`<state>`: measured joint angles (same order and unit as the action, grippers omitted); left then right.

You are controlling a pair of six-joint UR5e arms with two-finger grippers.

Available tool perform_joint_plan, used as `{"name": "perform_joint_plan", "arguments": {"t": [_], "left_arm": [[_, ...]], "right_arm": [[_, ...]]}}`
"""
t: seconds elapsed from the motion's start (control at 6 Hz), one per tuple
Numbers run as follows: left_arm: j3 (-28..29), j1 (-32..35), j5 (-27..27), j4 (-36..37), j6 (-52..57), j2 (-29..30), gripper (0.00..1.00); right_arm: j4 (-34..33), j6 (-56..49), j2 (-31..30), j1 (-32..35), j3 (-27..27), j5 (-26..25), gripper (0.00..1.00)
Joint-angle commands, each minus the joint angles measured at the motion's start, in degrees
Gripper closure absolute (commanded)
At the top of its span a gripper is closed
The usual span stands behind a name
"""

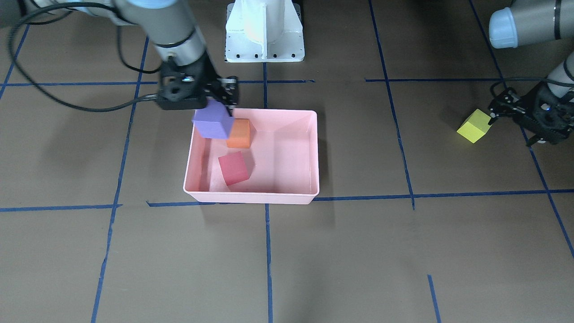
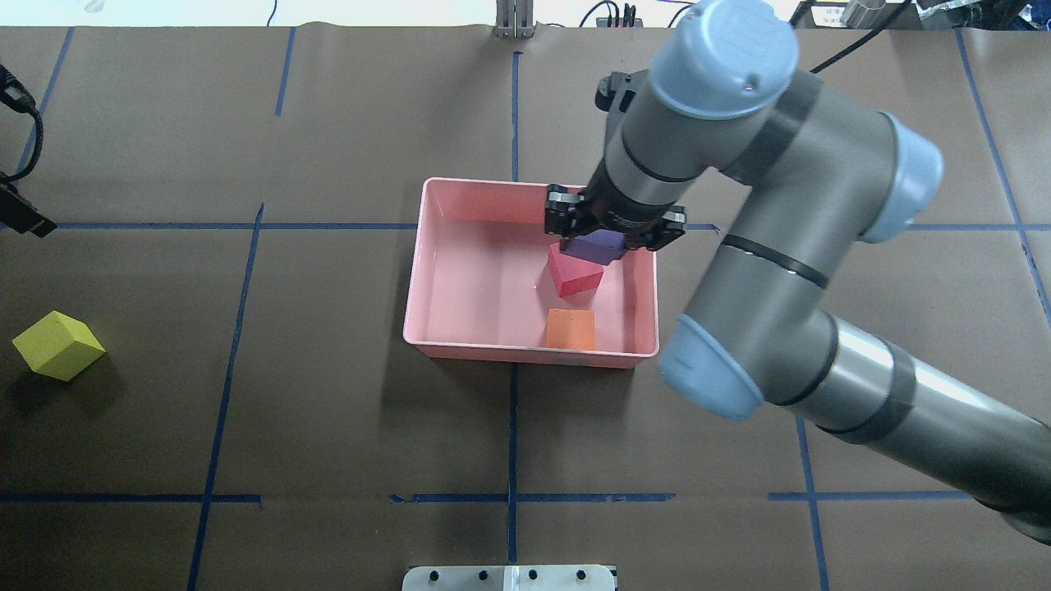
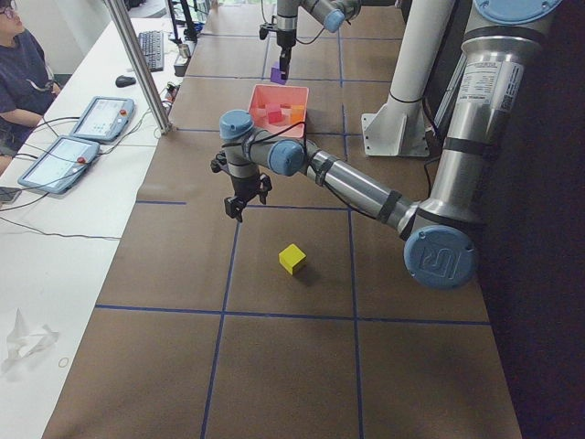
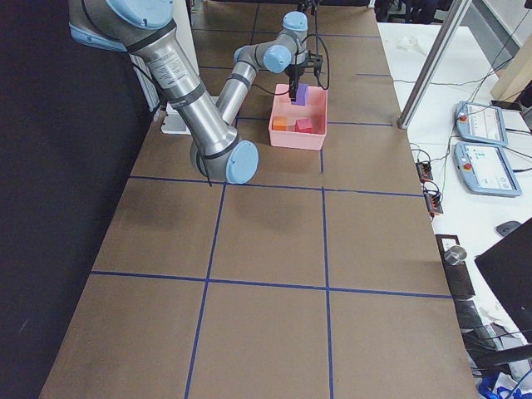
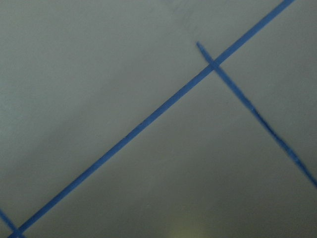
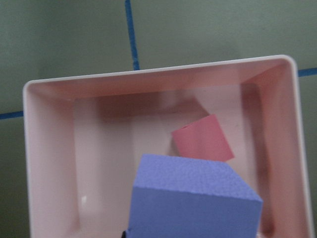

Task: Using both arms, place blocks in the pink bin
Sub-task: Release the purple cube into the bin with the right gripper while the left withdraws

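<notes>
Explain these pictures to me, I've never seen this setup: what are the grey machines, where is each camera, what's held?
Those are two robot arms, each ending in a two-finger hand. Four pictures come from fixed cameras: one facing the robot, one over its shoulders, one at each table end. Two come from wrist cameras. The right hand holds the purple block above the pink bin, where the orange block and red-pink block already lie. The yellow-green block lies outside it, near the empty left hand.
</notes>
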<state>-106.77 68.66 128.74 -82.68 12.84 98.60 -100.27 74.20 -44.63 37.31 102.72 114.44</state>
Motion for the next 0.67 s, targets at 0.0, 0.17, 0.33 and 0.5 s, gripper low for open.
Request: {"name": "perform_joint_plan", "arguments": {"t": [0.0,0.17,0.33,0.5], "left_arm": [[-0.02,0.51,0.46,-0.29,0.26,-1.21,0.00],[-0.02,0.51,0.80,-0.29,-1.13,-1.39,0.00],[-1.85,0.33,0.81,-3.34,-7.85,-4.26,0.00],[-1.34,-0.45,0.20,-14.68,-13.57,-8.73,0.00]], "right_arm": [[0.51,7.77,12.85,-5.11,-14.41,-6.30,0.69],[0.52,8.59,13.94,-6.36,-16.05,-9.03,0.01],[0.43,7.90,13.61,-6.28,-15.71,-8.80,0.00],[0.00,5.54,12.91,-5.07,-15.01,-7.32,0.00]]}}
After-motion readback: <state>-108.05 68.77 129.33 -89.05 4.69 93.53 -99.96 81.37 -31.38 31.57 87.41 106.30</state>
